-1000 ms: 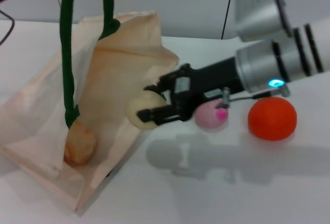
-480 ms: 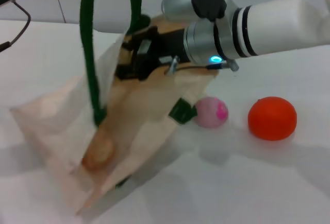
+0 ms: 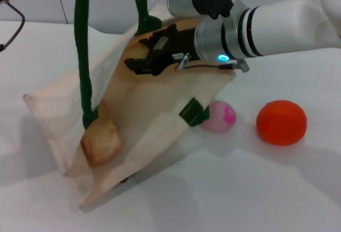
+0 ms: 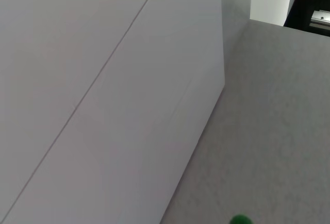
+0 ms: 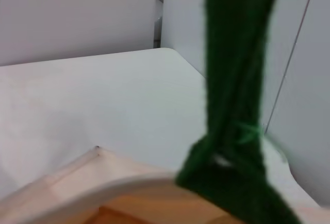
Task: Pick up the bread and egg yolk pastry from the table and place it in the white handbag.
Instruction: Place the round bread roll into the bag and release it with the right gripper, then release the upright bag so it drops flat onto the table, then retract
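Note:
The white handbag [image 3: 152, 109] hangs tilted over the table, pulled up by its dark green handles [image 3: 82, 45], which run out of the top of the head view. My right gripper [image 3: 139, 61] reaches into the bag's open mouth at its upper edge. The bread [image 3: 100, 138] shows as an orange-brown lump through the open mouth, low in the bag. The egg yolk pastry is hidden. The right wrist view shows a green handle [image 5: 232, 105] and the bag's rim [image 5: 103, 183]. My left gripper is out of view; its wrist view shows only a wall and a green speck [image 4: 238, 219].
A pink ball with a magenta spot [image 3: 218, 116] lies just right of the bag's green side tab [image 3: 193, 112]. A smooth orange ball [image 3: 281, 122] lies farther right. Dark cables [image 3: 13, 13] hang at the back left.
Earlier my right gripper held the egg yolk pastry beside the bag. It has moved into the bag's mouth and the pastry no longer shows. The bag has lifted and tilted.

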`<state>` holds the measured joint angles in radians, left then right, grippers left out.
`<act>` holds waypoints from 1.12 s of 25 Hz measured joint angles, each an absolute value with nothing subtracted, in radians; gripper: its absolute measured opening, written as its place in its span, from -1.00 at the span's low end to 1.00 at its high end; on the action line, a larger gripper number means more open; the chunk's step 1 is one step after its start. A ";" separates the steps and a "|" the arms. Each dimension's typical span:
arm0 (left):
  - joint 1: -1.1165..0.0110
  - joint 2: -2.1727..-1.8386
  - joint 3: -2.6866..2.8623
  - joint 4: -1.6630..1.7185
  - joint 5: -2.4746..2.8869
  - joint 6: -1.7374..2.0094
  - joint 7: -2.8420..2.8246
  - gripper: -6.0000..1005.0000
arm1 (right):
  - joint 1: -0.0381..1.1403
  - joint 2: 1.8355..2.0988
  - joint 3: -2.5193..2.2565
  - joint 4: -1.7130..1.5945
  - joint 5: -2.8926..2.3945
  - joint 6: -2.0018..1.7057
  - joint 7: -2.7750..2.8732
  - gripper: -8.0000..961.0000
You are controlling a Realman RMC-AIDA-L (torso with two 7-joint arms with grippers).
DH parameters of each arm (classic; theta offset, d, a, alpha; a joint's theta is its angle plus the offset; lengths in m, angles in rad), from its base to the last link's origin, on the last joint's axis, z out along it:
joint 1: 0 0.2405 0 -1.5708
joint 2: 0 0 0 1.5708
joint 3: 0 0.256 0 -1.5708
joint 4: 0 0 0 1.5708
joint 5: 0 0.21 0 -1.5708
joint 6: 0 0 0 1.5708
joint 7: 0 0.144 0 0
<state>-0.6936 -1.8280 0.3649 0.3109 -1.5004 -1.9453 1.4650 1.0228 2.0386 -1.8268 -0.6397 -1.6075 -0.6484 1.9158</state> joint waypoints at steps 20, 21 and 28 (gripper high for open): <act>-0.628 -1.813 0.314 0.318 -1.502 -1.814 1.480 -0.74 | 0.867 2.020 -1.513 -0.735 -1.588 -1.177 1.747 0.82; -0.626 -1.813 0.314 0.318 -1.501 -1.798 1.481 -0.74 | 0.848 2.018 -1.473 -0.732 -1.590 -1.211 1.727 0.82; -0.614 -1.819 0.324 0.312 -1.488 -1.665 1.506 -0.74 | 0.689 2.017 -1.132 -0.730 -1.589 -1.355 1.554 0.82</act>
<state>-0.6136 -1.8193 0.3240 0.3123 -1.4881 -1.6651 1.5062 0.6894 2.0173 -1.1323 -0.7297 -1.5890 -1.3548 1.5540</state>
